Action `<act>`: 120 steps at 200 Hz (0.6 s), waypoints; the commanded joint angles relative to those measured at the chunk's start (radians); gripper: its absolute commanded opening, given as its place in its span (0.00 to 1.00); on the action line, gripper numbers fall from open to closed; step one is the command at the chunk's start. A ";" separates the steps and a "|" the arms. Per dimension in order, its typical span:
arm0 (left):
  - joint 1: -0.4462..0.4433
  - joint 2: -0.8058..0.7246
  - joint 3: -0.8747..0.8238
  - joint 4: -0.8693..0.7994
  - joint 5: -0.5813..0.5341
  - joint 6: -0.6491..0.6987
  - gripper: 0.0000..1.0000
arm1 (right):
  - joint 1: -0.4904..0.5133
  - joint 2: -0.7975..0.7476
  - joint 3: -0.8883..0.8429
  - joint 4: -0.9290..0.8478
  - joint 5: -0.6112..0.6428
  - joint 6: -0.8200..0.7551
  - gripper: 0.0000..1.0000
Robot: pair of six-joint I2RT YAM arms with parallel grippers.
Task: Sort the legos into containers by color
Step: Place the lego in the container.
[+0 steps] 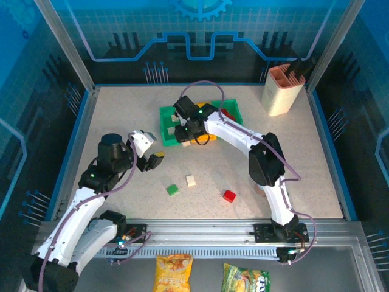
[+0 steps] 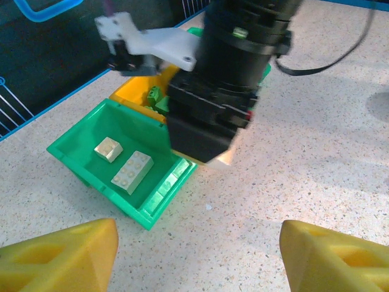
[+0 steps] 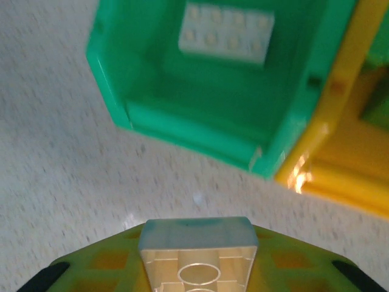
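3 bins: they stand in a row toward the far side of the bench: the left green bin, the yellow bin touching it, and the right green bin.
Already inside: 2 cream bricks lie in the left green bin, a green brick in the yellow bin, and a red brick in the right green bin.
Right gripper: it pinches the held cream brick between its pads, above the bench and just beside the near wall of the left green bin. I judge it is not yet over the inside.
Left gripper: its fingers are partly open with nothing between them. It hovers near the bins, apart from the right arm.
Loose on the bench: 1 loose green brick, 1 loose cream brick and 1 loose red brick, all between the bins and the arm bases.
Step in hand: probably carrying the held cream brick to its bin.
Risk 1: if the pads let go here, the brick may fall outside, or hit the rim and bounce away.
Risk 2: the yellow bin is very close at this corner, so a small drift to that side could put cream among green.
Risk 3: the right gripper is low, and touching the wall could push the bin and disturb the row.
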 commanded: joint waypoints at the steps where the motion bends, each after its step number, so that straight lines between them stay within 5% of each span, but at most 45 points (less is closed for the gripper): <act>1: -0.008 0.000 0.020 -0.013 0.018 -0.004 0.72 | -0.018 0.076 0.096 0.067 0.000 -0.005 0.35; 120: -0.007 0.010 0.019 -0.007 0.030 -0.009 0.72 | -0.047 0.373 0.418 0.231 0.055 0.066 0.34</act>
